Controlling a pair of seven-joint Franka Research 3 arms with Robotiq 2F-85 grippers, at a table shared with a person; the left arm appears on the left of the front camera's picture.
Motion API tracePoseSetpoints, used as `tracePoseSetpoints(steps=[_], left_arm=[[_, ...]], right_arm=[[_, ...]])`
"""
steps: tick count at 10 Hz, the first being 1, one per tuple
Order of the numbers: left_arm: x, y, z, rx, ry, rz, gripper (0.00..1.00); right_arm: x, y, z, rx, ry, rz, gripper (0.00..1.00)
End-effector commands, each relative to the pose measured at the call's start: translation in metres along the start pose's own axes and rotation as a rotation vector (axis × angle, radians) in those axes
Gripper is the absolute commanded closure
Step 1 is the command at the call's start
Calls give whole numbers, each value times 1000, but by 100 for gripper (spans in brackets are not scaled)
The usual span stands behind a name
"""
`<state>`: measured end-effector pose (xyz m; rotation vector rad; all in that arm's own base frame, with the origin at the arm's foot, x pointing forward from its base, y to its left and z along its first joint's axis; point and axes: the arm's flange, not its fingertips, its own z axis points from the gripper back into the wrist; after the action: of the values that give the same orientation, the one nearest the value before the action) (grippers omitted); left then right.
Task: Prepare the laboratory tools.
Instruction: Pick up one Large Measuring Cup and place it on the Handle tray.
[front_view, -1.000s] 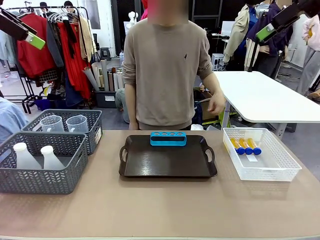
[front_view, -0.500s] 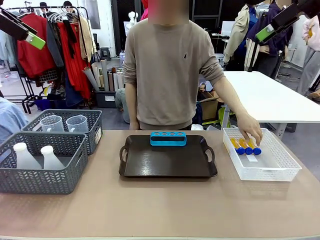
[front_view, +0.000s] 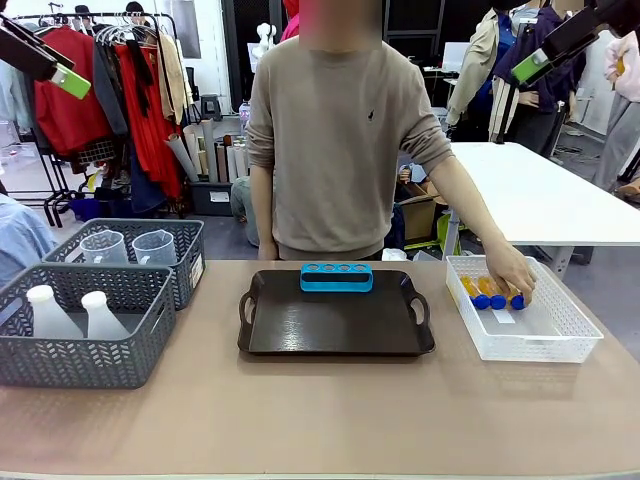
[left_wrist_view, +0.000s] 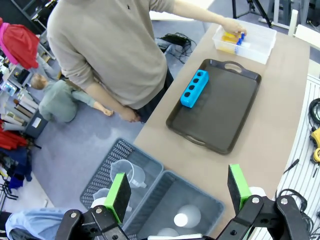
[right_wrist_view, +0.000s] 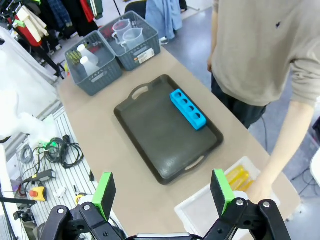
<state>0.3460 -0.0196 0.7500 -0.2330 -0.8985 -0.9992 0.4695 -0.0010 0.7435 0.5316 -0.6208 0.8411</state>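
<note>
Overhead, the left gripper (left_wrist_view: 178, 192) hangs with its green-padded fingers (left_wrist_view: 118, 196) spread wide apart and nothing between them. Likewise the right gripper (right_wrist_view: 162, 192) stands open and empty, high above the table (front_view: 320, 410).

Below them, in the front view, a dark tray (front_view: 335, 325) sits at the centre of the frame. A blue rack (front_view: 336, 277) with a row of holes lies along the tray's far edge.

At the right of the frame a white mesh basket (front_view: 530, 348) holds the blue-capped tubes (front_view: 472, 290) of orange-yellow liquid. They lie side by side in its far left corner, and the person's hand (front_view: 512, 270) is down on them.

At the left of the frame the nearer grey basket (front_view: 80, 365) holds two white conical flasks (front_view: 45, 310), both upright. Touching it from behind, the farther grey basket (front_view: 185, 255) holds two clear measuring beakers (front_view: 105, 247), also upright.
</note>
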Motion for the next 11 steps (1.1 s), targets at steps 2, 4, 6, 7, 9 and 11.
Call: tracePoseSetpoints(steps=[2,4,6,7,9,11], left_arm=[[0,-1,2,-1,-5,-2,0],[11,10,3,-17,53,-12,0],[32,32,-15,87,207,10,0],[40,40,-29,170,276,22,0],[36,53,-74,225,414,51,0],[18,67,-104,224,491,85,0]], right_arm=[[1,1,2,-7,-2,-1,0],[1,1,2,-7,-2,-1,0],[1,1,2,-7,-2,-1,0],[1,1,2,-7,-2,-1,0],[1,1,2,-7,-2,-1,0],[1,1,2,-7,-2,-1,0]])
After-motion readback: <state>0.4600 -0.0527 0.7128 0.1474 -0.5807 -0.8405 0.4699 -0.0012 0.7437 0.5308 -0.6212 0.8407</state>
